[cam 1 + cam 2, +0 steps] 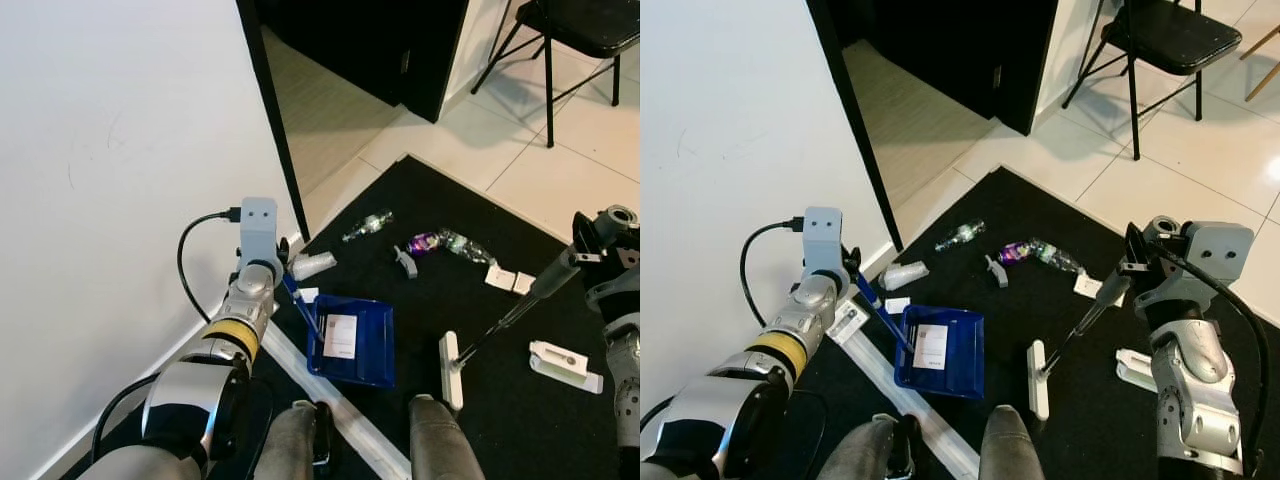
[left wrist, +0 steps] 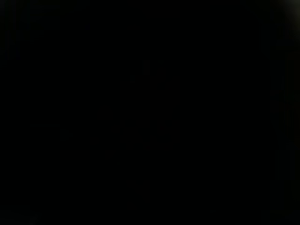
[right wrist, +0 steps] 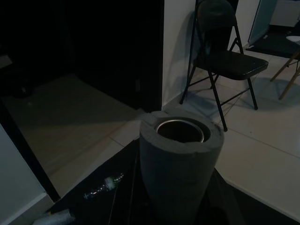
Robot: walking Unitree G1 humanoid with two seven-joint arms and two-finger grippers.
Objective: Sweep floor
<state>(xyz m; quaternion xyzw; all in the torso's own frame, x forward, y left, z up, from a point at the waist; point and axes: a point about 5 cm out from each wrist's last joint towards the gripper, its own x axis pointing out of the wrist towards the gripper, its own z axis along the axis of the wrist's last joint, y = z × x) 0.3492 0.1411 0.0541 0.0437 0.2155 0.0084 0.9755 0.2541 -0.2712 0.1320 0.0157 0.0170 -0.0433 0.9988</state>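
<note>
Right tool (image 1: 1133,262): clenched around the grey foam grip at the top of the broom handle (image 1: 1095,305), held out over the dark mat on the robot's right side.
Right wrist view: the grey foam end of the handle (image 3: 180,161), with its metal tube opening, stands close before the camera.
Broom: the handle slants down and toward the robot's left to a white broom head (image 1: 450,370), which rests on the mat just in front of the robot's feet.
Left tool (image 1: 283,268): grasping the blue handle of the dustpan, close to the white wall (image 1: 110,180); its wrist view is black.
Dustpan (image 1: 355,345): blue, lying flat on the mat just to the left of the broom head, with a white card inside it.
Mat (image 1: 1060,225): black, spread over pale floor tiles (image 1: 1140,180), with a white strip (image 1: 330,405) along its near-left edge.
Litter on the mat: a clear plastic bottle (image 1: 368,225) beyond the dustpan, a crumpled bottle with a purple label (image 1: 448,243) to its right, a small white packet (image 1: 312,264) near the left tool, white cards (image 1: 510,280) and a white box (image 1: 565,362) to the right of the broom.
Beyond the mat: a dark doorway (image 1: 930,50) and a black folding chair (image 1: 1165,45) on the tiles.
</note>
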